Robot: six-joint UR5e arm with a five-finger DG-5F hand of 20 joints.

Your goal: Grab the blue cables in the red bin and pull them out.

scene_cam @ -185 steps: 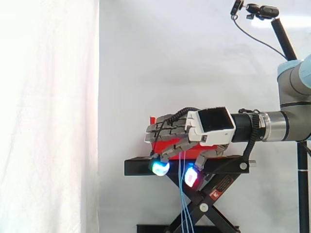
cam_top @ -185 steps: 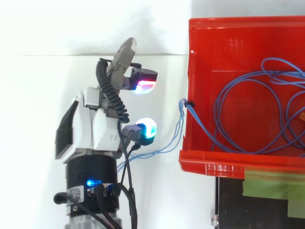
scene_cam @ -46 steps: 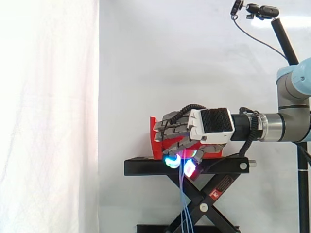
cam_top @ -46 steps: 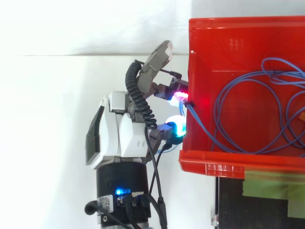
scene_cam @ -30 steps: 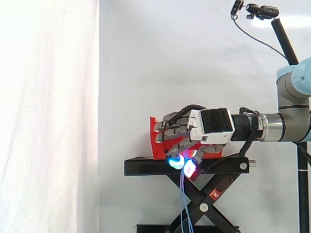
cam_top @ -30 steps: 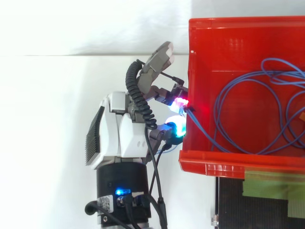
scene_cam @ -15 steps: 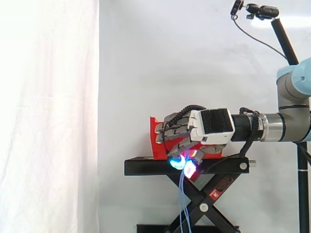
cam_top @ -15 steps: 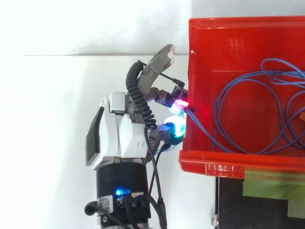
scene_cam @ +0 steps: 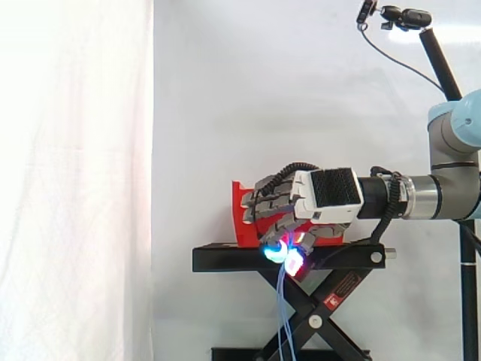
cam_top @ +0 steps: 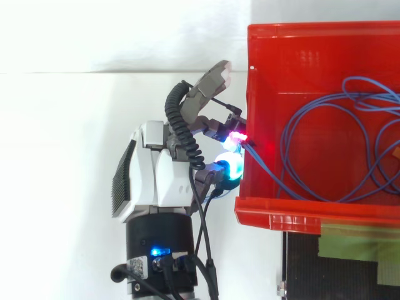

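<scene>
1. There is one red bin (cam_top: 275, 75), sitting on one black stand (scene_cam: 301, 259) with crossed legs.
2. The blue cables (cam_top: 282, 140) lie looped inside the bin, several strands too tangled to count. They cross the bin's wall on the hand's side and hang down past the stand in the side view.
3. One hand (cam_top: 156, 181) reaches in level from the arm, its palm turned toward that wall.
4. The fingers (cam_top: 237, 135) are curled. A magenta pad and a cyan pad are pressed close together just outside the wall, pinching the blue cables where they come over it.
5. A red label (scene_cam: 342, 289) sits on a stand leg, its print too small to read.
</scene>
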